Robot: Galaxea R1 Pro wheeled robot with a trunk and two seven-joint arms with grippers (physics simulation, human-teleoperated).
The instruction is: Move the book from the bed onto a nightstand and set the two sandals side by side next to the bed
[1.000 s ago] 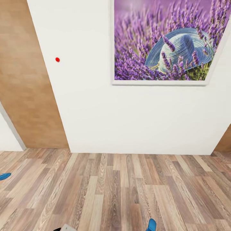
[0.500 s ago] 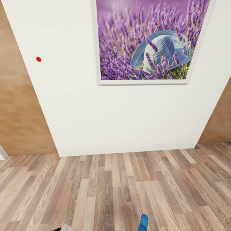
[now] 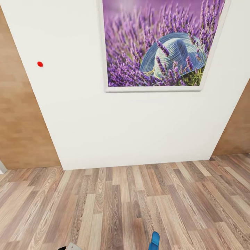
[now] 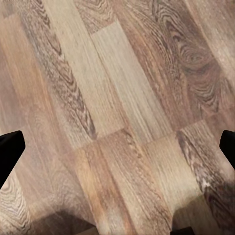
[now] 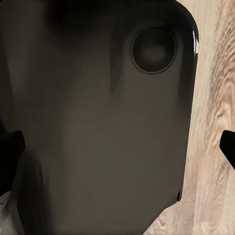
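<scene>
You're facing a white wall (image 3: 139, 125) that takes up most of the head view, with a big lavender-and-hat picture (image 3: 161, 45) up top and a small red dot (image 3: 40, 64) at the upper left. Wood-plank floor (image 3: 104, 208) runs across the lower third. Brown panels flank the wall at both edges.

Right at the bottom edge, just right of centre, the tip of one blue sandal (image 3: 154, 241) pokes into frame, lying on the floor close in front of you. My read: you're lining up on it. Tip the head down and back the base off a touch so the whole sole shows before you reach.

Left jaws: fingertips (image 4: 10, 149) sit at opposite edges of the wrist picture, spread wide, nothing between them but floor. Right jaws: tips likewise far apart, hanging empty over a dark glossy panel (image 5: 98, 122), which I take to be the robot's own body.
</scene>
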